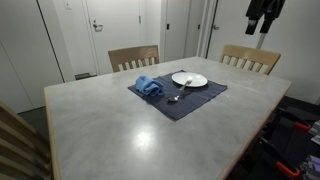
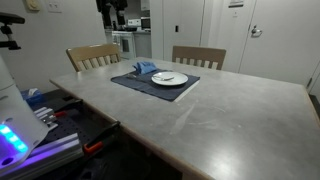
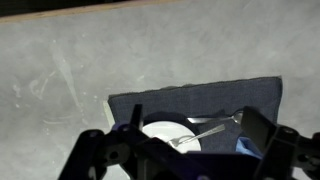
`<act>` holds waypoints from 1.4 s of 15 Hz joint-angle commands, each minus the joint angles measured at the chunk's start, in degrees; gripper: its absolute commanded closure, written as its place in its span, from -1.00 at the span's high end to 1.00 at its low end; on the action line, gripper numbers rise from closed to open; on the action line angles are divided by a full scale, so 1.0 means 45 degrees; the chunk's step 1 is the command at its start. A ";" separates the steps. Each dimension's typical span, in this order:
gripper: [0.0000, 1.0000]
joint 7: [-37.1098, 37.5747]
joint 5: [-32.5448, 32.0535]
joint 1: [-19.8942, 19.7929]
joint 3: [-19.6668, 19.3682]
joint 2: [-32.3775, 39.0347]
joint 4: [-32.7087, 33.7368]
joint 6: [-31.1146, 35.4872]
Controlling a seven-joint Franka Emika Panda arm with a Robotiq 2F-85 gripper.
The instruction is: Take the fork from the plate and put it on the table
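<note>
A white plate [image 1: 189, 79] [image 2: 168, 78] [image 3: 152, 131] sits on a dark blue placemat [image 1: 190, 103] [image 2: 130, 83] [image 3: 170, 103] at the far side of the table. In the wrist view a silver fork [image 3: 197, 134] lies with its tines on the plate and its handle out over the placemat. A second utensil [image 3: 213, 118], probably a spoon, lies on the placemat beside it. In an exterior view I can make out two utensils by the plate. My gripper [image 1: 265, 18] [image 2: 118, 10] [image 3: 195, 114] hangs high above the table, open and empty.
A crumpled blue cloth [image 1: 149, 87] [image 2: 146, 68] [image 3: 245, 146] lies on the placemat next to the plate. Two wooden chairs [image 1: 133, 57] [image 1: 250, 58] stand behind the grey table [image 1: 120, 130]. Equipment stands on the floor beside the table [image 2: 30, 125].
</note>
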 commanded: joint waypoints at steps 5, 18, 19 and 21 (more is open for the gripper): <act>1.00 0.3142 0.0453 -0.0878 0.0806 0.2955 0.2025 0.0094; 1.00 0.9286 0.3857 -0.0416 0.0781 0.8962 0.5260 0.2718; 1.00 0.9399 0.4185 -0.0338 0.0771 0.9235 0.5328 0.3038; 1.00 0.9679 0.4708 -0.0185 0.0784 0.9731 0.5442 0.3601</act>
